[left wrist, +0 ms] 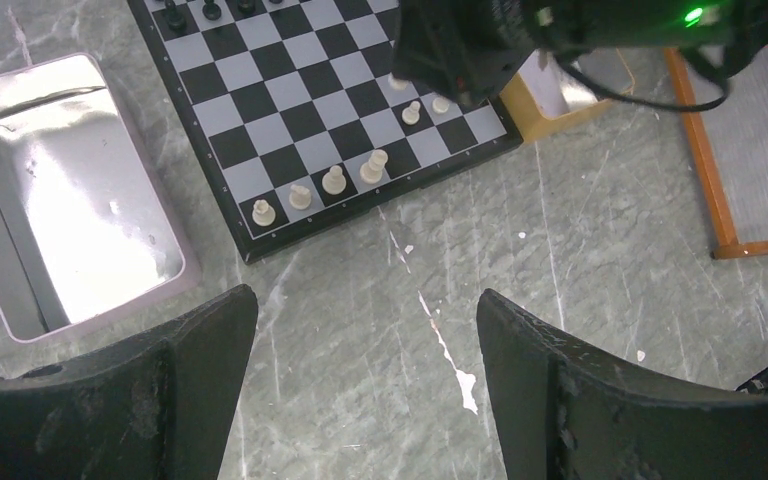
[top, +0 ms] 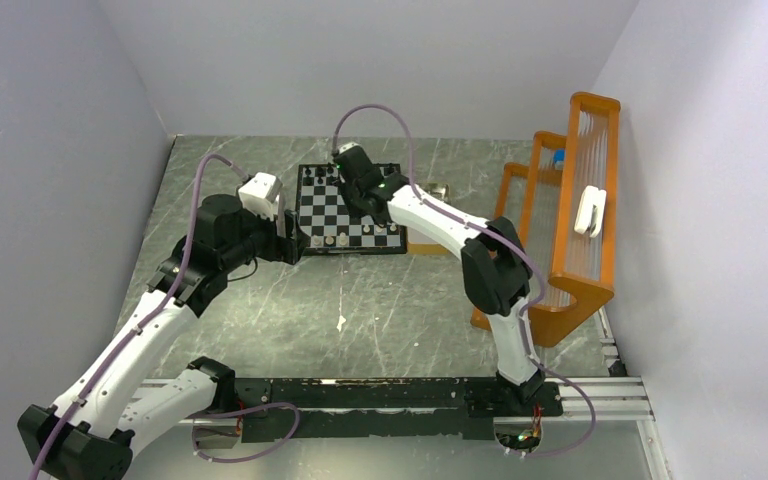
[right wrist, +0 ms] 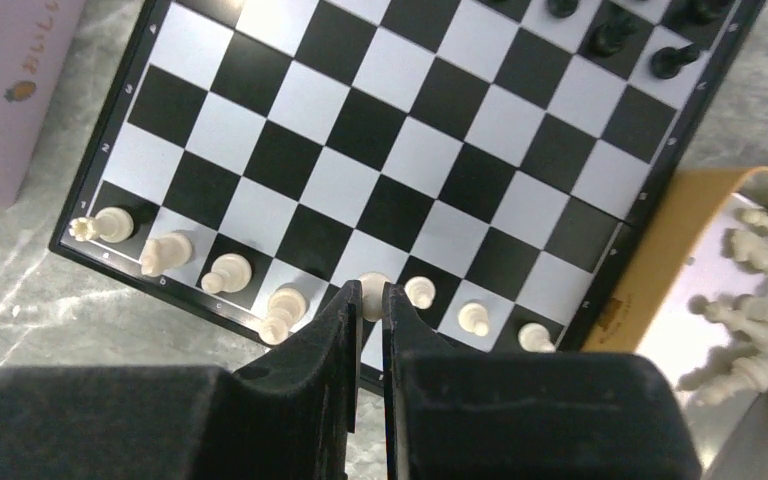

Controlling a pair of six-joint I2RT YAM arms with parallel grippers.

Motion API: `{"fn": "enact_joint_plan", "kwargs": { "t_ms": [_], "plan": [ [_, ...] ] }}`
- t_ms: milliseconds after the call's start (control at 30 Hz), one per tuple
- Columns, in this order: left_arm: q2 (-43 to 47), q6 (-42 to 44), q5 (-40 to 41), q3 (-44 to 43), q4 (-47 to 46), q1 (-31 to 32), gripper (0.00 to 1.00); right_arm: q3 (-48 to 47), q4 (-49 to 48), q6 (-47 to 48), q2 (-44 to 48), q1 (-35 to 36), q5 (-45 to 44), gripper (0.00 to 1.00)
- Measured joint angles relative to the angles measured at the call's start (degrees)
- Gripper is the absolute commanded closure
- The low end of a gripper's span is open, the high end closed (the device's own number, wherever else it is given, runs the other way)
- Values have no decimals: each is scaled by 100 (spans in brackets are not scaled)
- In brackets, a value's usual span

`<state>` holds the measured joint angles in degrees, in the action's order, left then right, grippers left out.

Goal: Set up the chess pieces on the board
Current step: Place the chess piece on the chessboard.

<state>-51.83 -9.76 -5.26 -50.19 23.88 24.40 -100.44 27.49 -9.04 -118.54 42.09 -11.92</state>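
Note:
The board point(top: 325, 205) lies at the table's far middle. Black chess pieces point(right wrist: 610, 35) stand along its far rows. Cream chess pieces point(right wrist: 165, 252) stand along its near edge; they also show in the left wrist view point(left wrist: 333, 180). My right gripper point(right wrist: 372, 290) is shut on a cream piece point(right wrist: 372, 281) just above the near rows, among the other cream ones. From above, the right gripper point(top: 363, 212) is over the board's right half. My left gripper point(left wrist: 365, 295) is open and empty, high over bare table in front of the board, and shows at the board's left corner point(top: 290, 238).
A silvery metal tray point(left wrist: 90, 200) lies left of the board. A tan tray point(right wrist: 690, 200) with several loose cream pieces point(right wrist: 760, 250) sits right of it. An orange rack point(top: 580, 200) stands at the right wall. A lilac box point(right wrist: 0, 90) is beside the board.

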Motion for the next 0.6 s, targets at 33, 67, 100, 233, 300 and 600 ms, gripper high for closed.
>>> {"fn": "enact_joint_plan", "kwargs": {
  "t_ms": [33,67,100,233,300,600],
  "plan": [
    [13,0,7,2,0,0,15,-63,44,-7,-101,48,-24,87],
    [26,0,9,2,0,0,15,-116,83,-13,-195,90,-46,87],
    [28,0,9,2,-2,0,15,-142,111,-15,-262,120,-57,87],
    [28,0,9,2,0,0,16,-170,267,-20,-382,192,-76,86],
    [28,-2,9,2,0,0,16,-216,302,-20,-411,210,-81,86],
    [28,-2,11,2,0,0,16,-435,400,-26,-695,284,-140,85]
  ]
}}
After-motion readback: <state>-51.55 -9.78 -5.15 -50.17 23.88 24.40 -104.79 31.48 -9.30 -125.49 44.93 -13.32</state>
